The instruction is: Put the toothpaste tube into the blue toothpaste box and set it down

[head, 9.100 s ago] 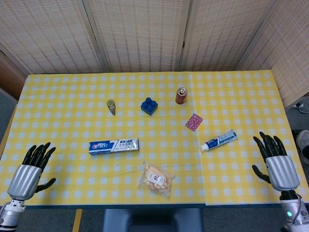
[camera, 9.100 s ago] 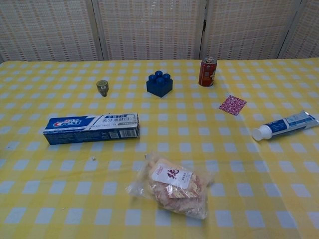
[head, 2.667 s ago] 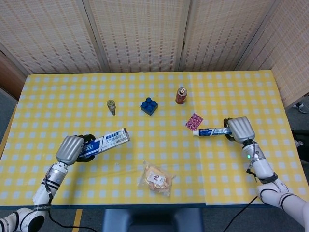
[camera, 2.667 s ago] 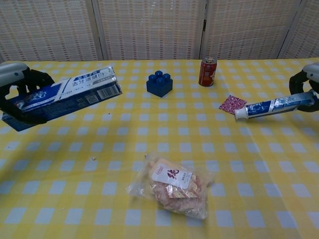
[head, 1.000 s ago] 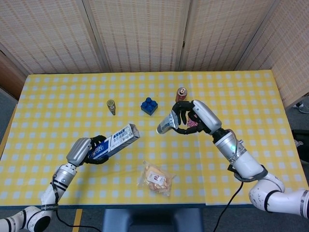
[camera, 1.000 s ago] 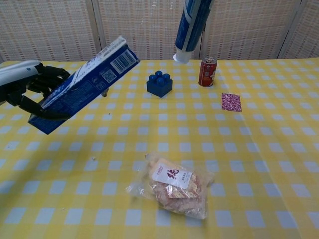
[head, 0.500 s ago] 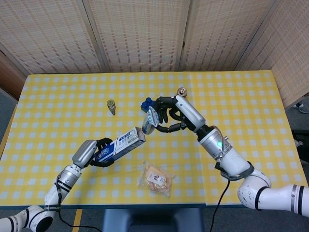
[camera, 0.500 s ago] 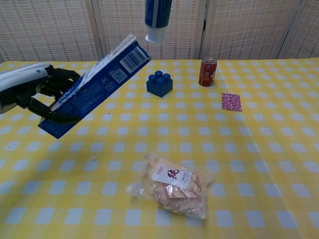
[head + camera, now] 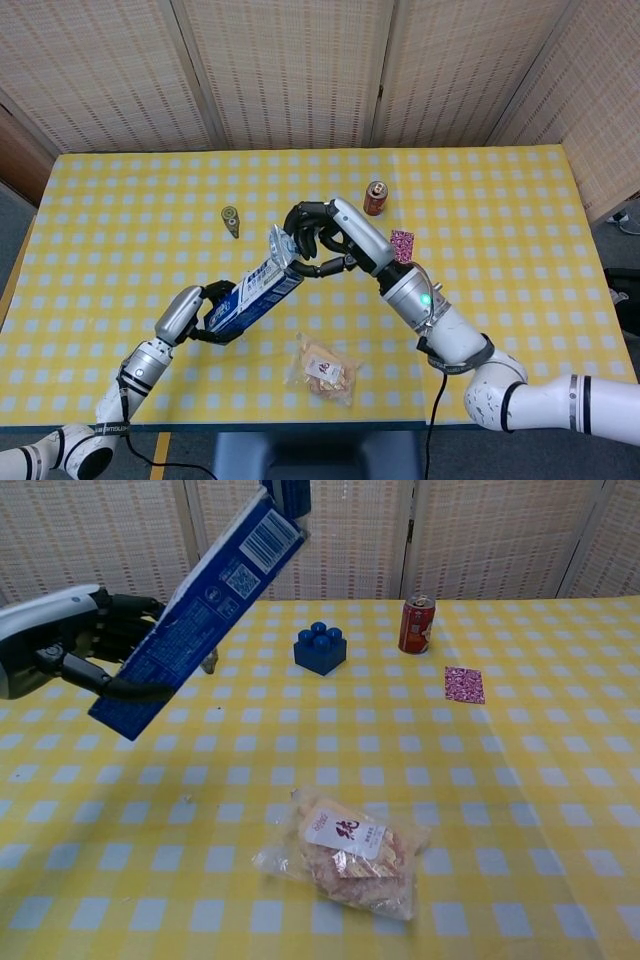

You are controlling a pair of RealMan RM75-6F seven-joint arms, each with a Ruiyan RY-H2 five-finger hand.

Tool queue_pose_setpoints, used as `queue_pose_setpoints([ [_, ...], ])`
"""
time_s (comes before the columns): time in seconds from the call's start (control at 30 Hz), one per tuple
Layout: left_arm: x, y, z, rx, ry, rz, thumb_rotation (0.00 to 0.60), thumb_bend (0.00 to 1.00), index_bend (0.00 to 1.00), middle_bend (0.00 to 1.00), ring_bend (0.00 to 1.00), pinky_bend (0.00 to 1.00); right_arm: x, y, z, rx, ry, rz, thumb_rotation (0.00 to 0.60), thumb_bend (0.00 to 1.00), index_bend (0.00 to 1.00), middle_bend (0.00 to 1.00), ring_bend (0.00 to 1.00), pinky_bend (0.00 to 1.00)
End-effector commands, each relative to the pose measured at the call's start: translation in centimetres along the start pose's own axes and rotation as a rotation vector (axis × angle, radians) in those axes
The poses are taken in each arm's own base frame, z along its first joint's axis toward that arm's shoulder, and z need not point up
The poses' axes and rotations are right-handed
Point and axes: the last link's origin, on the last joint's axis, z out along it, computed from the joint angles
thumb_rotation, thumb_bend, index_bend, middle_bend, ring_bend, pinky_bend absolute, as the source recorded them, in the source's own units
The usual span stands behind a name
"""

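Observation:
My left hand (image 9: 203,311) (image 9: 72,643) grips the lower end of the blue toothpaste box (image 9: 255,290) (image 9: 198,608), held above the table and tilted up to the right. My right hand (image 9: 325,238) holds the toothpaste tube (image 9: 281,244) with its cap end pointing down at the box's raised end. In the chest view only a short piece of the tube (image 9: 287,496) shows at the top edge, meeting the box's upper end. How far the tube is inside the box cannot be told. The right hand itself is out of the chest view.
On the yellow checked table (image 9: 120,200) stand a red can (image 9: 376,198) (image 9: 416,625) and a blue brick (image 9: 320,648). A pink square (image 9: 402,244) (image 9: 465,684), a snack bag (image 9: 325,370) (image 9: 345,855) and a small round item (image 9: 231,220) lie there too.
My right hand has carried the tube left and up to the box's raised end. The left hand has tilted the box steeper and moved it slightly right.

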Motion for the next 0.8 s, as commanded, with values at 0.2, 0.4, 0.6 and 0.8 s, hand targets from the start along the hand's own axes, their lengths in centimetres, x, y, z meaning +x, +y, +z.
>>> queue_pose_setpoints([
  [0.2,0.1,0.5,-0.5,-0.025,0.009,-0.045,0.600,0.22,0.44,0.73,0.56,0.60,-0.1,-0.1,0.6,0.050,0.026,0.162,0.600,0.77,0.89,0.68,0.68,0.99],
  [0.4,0.2,0.8,-0.5,-0.042,0.018,-0.062,0.600,0.22,0.45,0.73,0.56,0.60,-0.3,0.4,1.0,0.065,0.019,0.277,0.600,0.77,0.89,0.68,0.68,0.99],
  [0.6,0.2,0.5,-0.4,-0.031,0.013,-0.053,0.600,0.22,0.45,0.73,0.56,0.60,0.0,0.4,0.9,0.086,0.015,0.332,0.600,0.77,0.89,0.68,0.68,0.99],
  [0.8,0.0,0.3,-0.3,-0.023,0.008,-0.056,0.600,0.22,0.45,0.73,0.56,0.60,0.9,-0.2,0.5,0.121,0.029,0.357,0.600,0.77,0.89,0.68,0.68,0.99],
])
